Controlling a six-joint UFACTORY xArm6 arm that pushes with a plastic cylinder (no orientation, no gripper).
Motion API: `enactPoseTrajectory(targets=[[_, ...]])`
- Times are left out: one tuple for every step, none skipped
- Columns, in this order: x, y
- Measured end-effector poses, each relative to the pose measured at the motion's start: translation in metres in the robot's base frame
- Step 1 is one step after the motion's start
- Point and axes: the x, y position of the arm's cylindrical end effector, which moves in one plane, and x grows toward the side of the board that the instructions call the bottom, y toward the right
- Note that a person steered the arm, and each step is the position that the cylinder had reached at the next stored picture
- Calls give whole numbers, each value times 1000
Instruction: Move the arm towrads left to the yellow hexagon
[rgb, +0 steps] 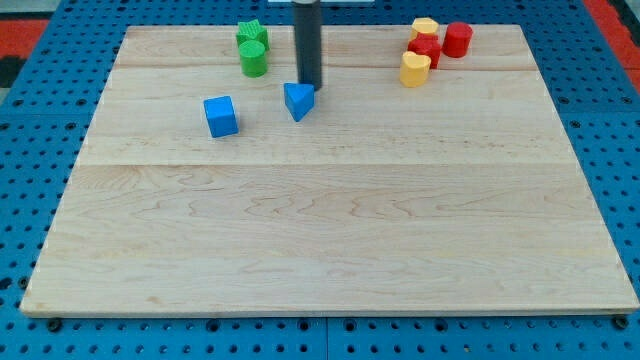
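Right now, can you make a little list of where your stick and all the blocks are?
tip: my tip just above the blue triangular block, at its top edge
blue cube: left of the triangular one
green blocks: top, left of the rod
yellow blocks: top right
red blocks: beside the yellow ones
board: wooden board

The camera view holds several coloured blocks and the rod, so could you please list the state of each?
My tip: down, just above blue triangular block.
Blue cube: alone, left.
Green cylinder, green star-like block: adjacent.
Yellow hexagon, red block, second yellow block, red cylinder: clustered.
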Motion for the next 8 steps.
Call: enactPoseTrajectory(targets=[[33, -24], [37, -58], [28, -62], [-20, -18], [-54, -13], [-78, 5], [-95, 19], [-121, 53]])
